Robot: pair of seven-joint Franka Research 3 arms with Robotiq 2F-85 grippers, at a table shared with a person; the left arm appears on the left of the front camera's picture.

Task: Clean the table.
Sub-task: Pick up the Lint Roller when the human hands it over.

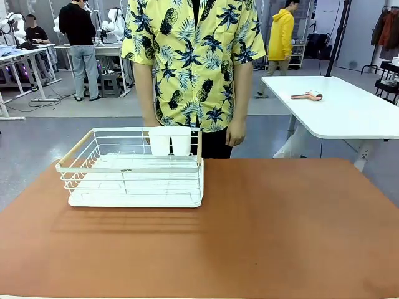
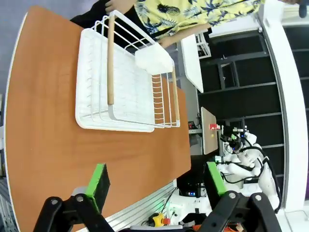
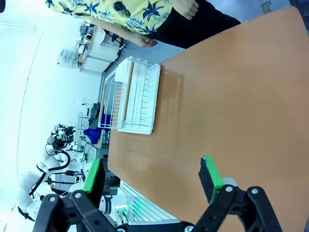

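Terracotta worktop [image 1: 280,230], carrying one white wire dish rack [image 1: 134,168] on its left half toward the far edge, long axis left to right. We judge the left end effector [image 2: 155,181] nearer, rack ahead of it; right end effector [image 3: 151,176] well apart. Both spread, empty.

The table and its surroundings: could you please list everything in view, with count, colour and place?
table: one, reddish-brown, between robot and person
wire rack: one, white with wooden handles, on the table's far left part
holder: one, white, at the rack's far side
smaller table: one, white, behind on the right
small tool: one, orange and white, on the smaller table
person: one, yellow patterned shirt, behind the rack
left gripper: one, black, green pads, open over the table's edge
right gripper: one, same colours, open over the table's edge
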